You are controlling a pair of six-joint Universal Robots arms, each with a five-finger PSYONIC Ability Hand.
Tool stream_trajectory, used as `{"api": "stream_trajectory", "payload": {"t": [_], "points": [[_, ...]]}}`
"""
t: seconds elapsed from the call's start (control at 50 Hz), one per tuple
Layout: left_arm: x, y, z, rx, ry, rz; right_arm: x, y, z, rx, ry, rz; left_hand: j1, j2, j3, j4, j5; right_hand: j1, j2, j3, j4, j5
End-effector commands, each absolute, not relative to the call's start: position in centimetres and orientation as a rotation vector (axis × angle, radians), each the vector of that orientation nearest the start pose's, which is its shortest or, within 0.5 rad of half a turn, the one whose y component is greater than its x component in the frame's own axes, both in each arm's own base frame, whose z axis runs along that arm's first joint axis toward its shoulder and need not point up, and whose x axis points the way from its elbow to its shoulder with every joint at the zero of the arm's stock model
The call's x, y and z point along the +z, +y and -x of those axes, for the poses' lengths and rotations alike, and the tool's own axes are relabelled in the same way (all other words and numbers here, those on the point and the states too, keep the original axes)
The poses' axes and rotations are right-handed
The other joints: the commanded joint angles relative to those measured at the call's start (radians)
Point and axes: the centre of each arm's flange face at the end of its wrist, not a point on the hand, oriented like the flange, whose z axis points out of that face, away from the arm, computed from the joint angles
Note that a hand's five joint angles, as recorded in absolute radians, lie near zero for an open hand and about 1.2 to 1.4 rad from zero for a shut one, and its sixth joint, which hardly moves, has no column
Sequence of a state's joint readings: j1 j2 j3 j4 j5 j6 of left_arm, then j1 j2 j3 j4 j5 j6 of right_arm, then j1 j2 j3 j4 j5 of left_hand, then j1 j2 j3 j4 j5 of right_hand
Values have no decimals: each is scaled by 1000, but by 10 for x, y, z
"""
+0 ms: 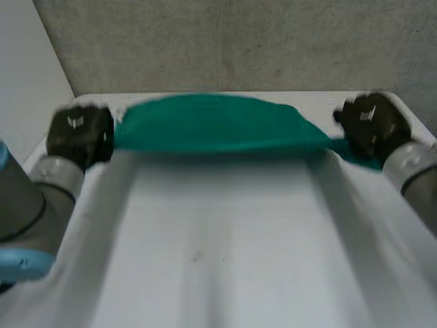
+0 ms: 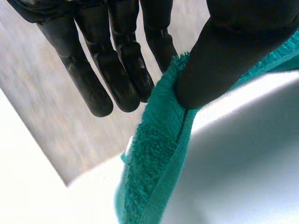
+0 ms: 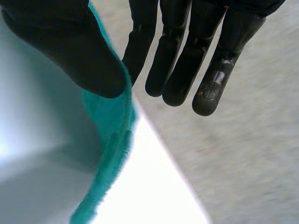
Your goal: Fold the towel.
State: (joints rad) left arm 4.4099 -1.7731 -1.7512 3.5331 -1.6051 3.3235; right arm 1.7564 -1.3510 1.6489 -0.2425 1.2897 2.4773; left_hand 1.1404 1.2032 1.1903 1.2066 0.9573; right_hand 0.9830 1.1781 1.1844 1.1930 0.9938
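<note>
A green towel [image 1: 218, 124] hangs stretched between my two hands above the far part of the white table [image 1: 218, 239]. My left hand [image 1: 80, 133] holds its left end; in the left wrist view the thumb [image 2: 219, 56] pinches the towel's edge [image 2: 154, 154] against the straight fingers [image 2: 126, 70]. My right hand [image 1: 372, 126] holds the right end; in the right wrist view its thumb [image 3: 70, 51] presses the towel [image 3: 110, 135] against the fingers [image 3: 182, 70]. A short bit of towel hangs past the right hand.
A grey wall [image 1: 239, 48] rises just behind the table's far edge. The table's side edges run close to both arms.
</note>
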Motion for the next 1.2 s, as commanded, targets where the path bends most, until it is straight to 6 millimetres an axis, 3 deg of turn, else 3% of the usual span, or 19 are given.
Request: {"api": "stream_trajectory", "payload": {"t": [0.02,0.16,0.24,0.3,0.36,0.52,0.66,0.78,0.82,0.86,0.88,1.0,1.02,1.08,1.12,1.2], "points": [[164,-262,217,-1987,2438,-594,173,-285,-211,-1931,2138,1337,256,193,206,190,264,413,218,212,203,228],[158,-253,217,-1925,2490,-622,166,-283,-208,-1856,2214,1185,256,193,206,190,264,413,218,212,203,228],[159,-254,216,-1932,2486,-609,167,-295,-191,-1828,2308,921,256,193,206,190,264,413,218,212,203,228],[160,-255,215,-1933,2484,-604,164,-301,-181,-1785,2352,763,256,193,206,190,264,96,-99,-106,-114,-90],[161,-256,214,-1934,2482,-600,161,-304,-174,-1732,2392,683,256,193,206,190,264,-72,-267,-273,-282,-257],[161,-257,214,-1941,2481,-592,154,-304,-163,-1605,2494,642,256,193,206,190,264,-384,-579,-585,-594,-569],[162,-260,214,-1944,2479,-583,134,-305,-157,-1501,2555,619,256,193,206,190,264,-428,-623,-630,-638,-614],[162,-261,213,-1944,2478,-581,131,-302,-156,-1486,2567,662,256,193,206,190,264,-317,-512,-519,-527,-503],[162,-262,213,-1944,2479,-577,131,-302,-156,-1496,2564,671,256,193,206,190,264,-115,-310,-317,-325,-301],[161,-262,213,-1941,2480,-575,131,-304,-157,-1502,2553,681,256,193,206,190,264,371,176,170,161,186],[161,-262,212,-1939,2481,-574,131,-304,-158,-1503,2548,686,256,193,206,190,264,413,218,211,203,227],[155,-263,212,-1914,2496,-581,125,-302,-158,-1489,2561,747,213,150,163,146,221,413,218,212,203,228],[152,-263,212,-1901,2503,-584,127,-302,-158,-1499,2561,752,-70,-132,-120,-136,-61,413,218,212,203,228],[146,-263,212,-1873,2521,-587,133,-304,-157,-1544,2548,757,-391,-454,-441,-458,-383,413,218,212,203,228],[142,-263,212,-1854,2534,-590,149,-303,-156,-1627,2515,761,-454,-517,-504,-520,-445,413,218,212,203,228],[137,-264,211,-1829,2548,-593,161,-304,-156,-1702,2483,765,-478,-540,-528,-544,-469,413,218,212,203,228]]}}
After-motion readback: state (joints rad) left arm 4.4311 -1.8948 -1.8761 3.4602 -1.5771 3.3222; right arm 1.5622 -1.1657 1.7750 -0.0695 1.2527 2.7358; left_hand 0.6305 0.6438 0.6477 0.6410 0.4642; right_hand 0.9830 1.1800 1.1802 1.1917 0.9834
